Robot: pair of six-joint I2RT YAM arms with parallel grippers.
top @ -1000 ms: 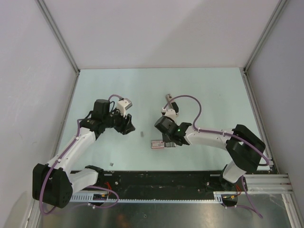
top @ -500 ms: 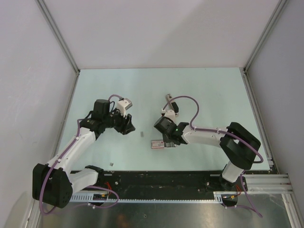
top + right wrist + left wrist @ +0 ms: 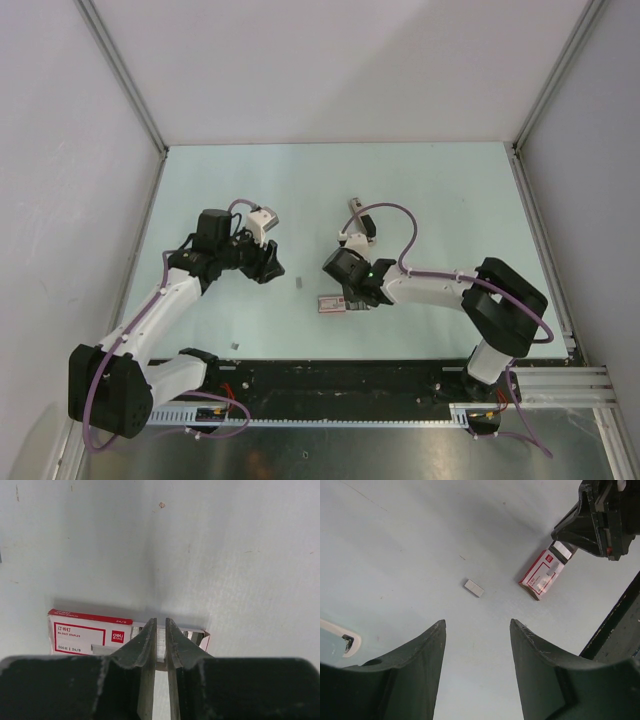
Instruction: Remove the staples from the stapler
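The staples (image 3: 299, 284), a tiny grey strip, lie on the table between the arms; they also show in the left wrist view (image 3: 474, 588). My left gripper (image 3: 272, 265) is open and empty just left of them (image 3: 477, 622). A small grey bar behind the right wrist looks like the stapler (image 3: 353, 204). My right gripper (image 3: 356, 300) is down at the open end of a red-and-white box (image 3: 328, 304), (image 3: 85, 632). Its jaws are nearly shut (image 3: 160, 622) on a grey ribbed strip (image 3: 160, 647) in that box.
The box (image 3: 542, 574) and the right gripper's black fingers (image 3: 590, 525) show in the left wrist view. A tiny grey bit (image 3: 234, 345) lies near the black front rail (image 3: 330, 375). White walls enclose the pale table on three sides.
The right arm has shifted slightly left over the box, its elbow drawing in. The left arm, the staples and the box have not moved.
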